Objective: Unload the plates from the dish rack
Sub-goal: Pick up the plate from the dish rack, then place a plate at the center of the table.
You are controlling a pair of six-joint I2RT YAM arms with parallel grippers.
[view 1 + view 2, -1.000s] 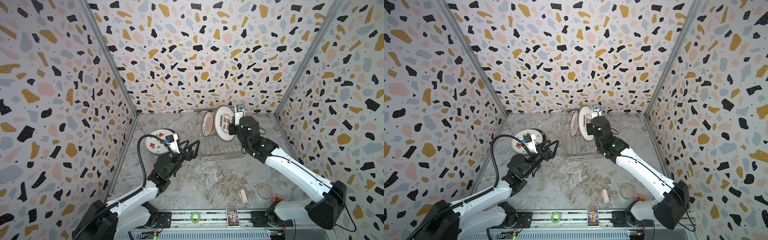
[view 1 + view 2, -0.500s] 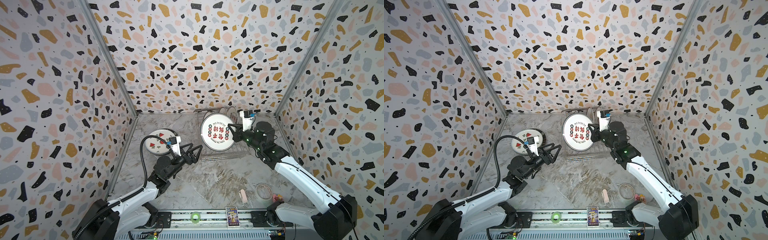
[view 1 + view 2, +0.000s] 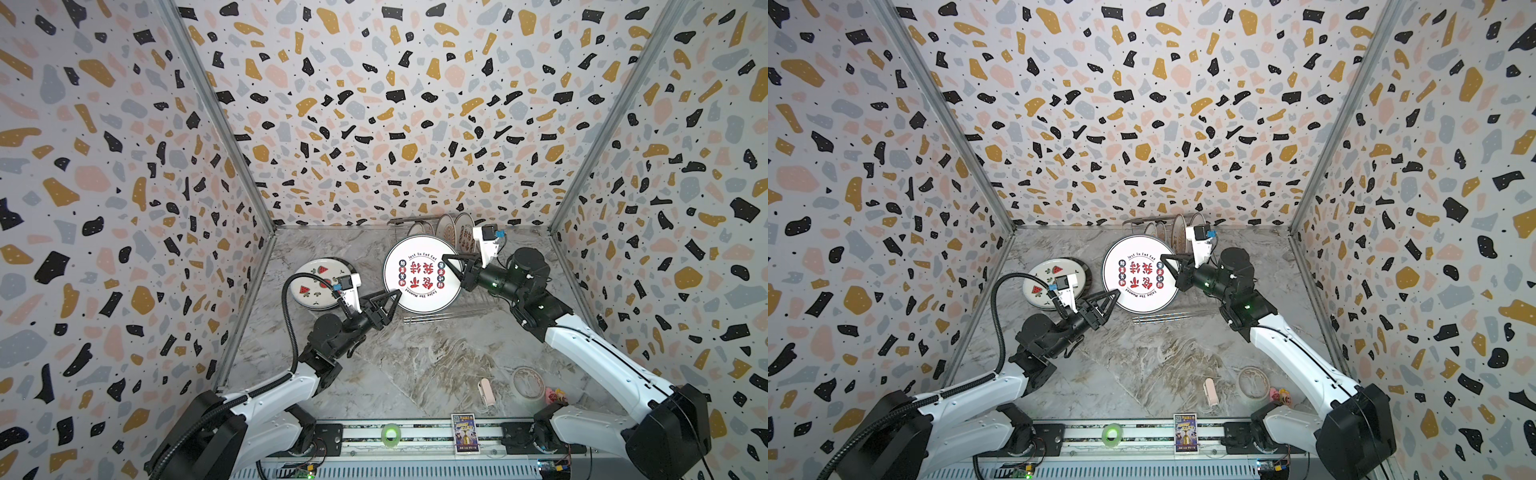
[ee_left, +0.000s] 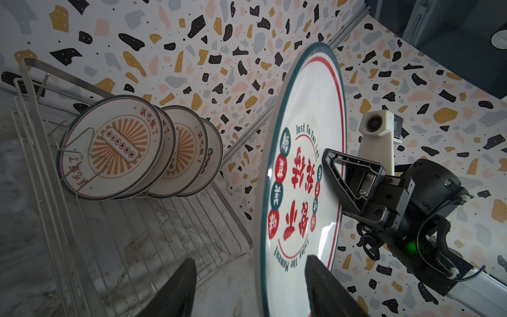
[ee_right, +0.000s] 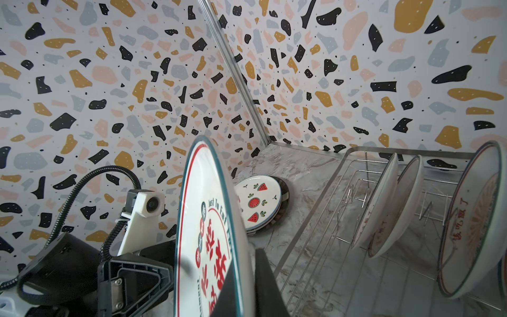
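Left gripper straddles the lettered plate's near rim, jaws apart, unclamped. Right gripper is clenched on the opposite rim, holding the plate tilted in the air over the rack's front. Watermelon plates lie stacked to the left on the table. Four more plates stand at the rack's rear.

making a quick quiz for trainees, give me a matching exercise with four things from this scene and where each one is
Things:
1. red-lettered plate
2. watermelon plate
3. sunburst plates
4. tape roll

Places:
A. standing upright in the dish rack
B. lying flat on the table near the right arm's base
C. held up off the table, rim pinched in the right tool
D. lying flat on top of a stack near the left wall

Pairs: 1-C, 2-D, 3-A, 4-B
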